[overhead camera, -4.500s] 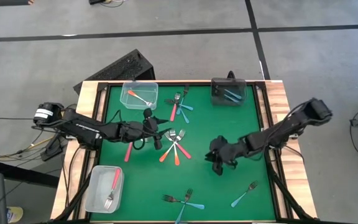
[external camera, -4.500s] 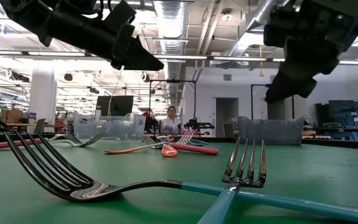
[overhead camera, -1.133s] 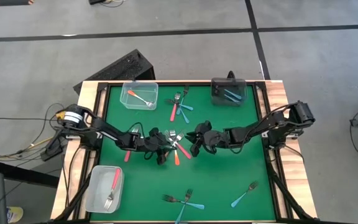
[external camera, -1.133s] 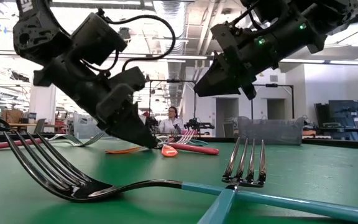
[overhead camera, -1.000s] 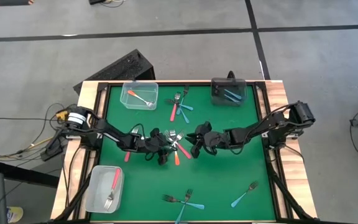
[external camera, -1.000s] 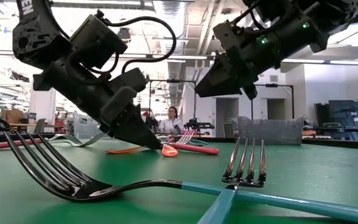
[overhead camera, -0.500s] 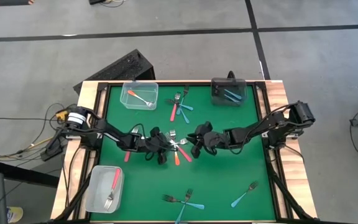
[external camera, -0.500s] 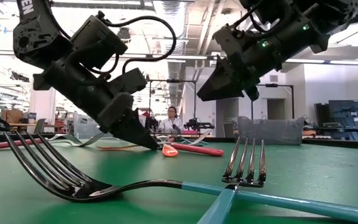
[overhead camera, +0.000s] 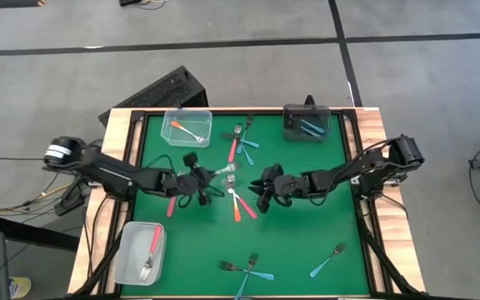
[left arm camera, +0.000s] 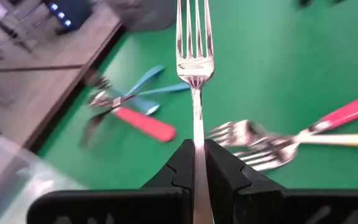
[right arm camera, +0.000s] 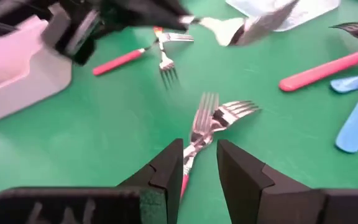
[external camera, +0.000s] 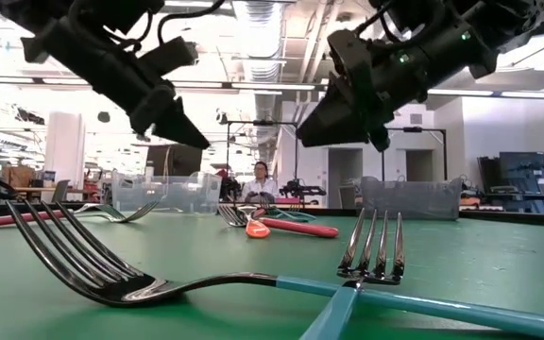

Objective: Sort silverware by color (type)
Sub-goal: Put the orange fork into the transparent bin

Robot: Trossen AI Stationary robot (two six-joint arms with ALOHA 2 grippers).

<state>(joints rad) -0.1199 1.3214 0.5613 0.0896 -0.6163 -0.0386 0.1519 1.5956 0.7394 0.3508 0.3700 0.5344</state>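
On the left side of the green table (overhead camera: 307,242), a clear bin (overhead camera: 140,252) sits at the near left corner with a pink-handled fork (overhead camera: 153,243) lying inside it. Another clear bin (overhead camera: 187,127) sits by the far edge, left of centre, holding a fork (overhead camera: 188,131) with a reddish handle. A pink fork (overhead camera: 172,205) lies on the mat below my left arm.

My left gripper (left arm camera: 194,152) hangs above the mat a little left of centre, its fingers pressed together on the neck of a fork (left arm camera: 194,62), tines pointing straight out ahead of the fingers. In the high view that fork (overhead camera: 220,172) is lifted clear of the mat.

Just right of it, at the table's middle, two forks lie side by side with tines together: an orange-handled one (overhead camera: 235,203) and a pink-handled one (overhead camera: 247,205). Toward the far edge, a pink fork and light blue forks lie crossed in a small cluster (overhead camera: 240,140).

My right gripper (right arm camera: 199,163) hovers to the right of the tines of the middle pair (right arm camera: 211,119), fingers spread apart with nothing between them.

A dark bin (overhead camera: 307,122) at the far edge, right of centre, holds light blue forks (overhead camera: 311,127). Two crossed blue forks (overhead camera: 247,268) lie by the near edge, and one more blue fork (overhead camera: 328,260) lies toward the near right corner.
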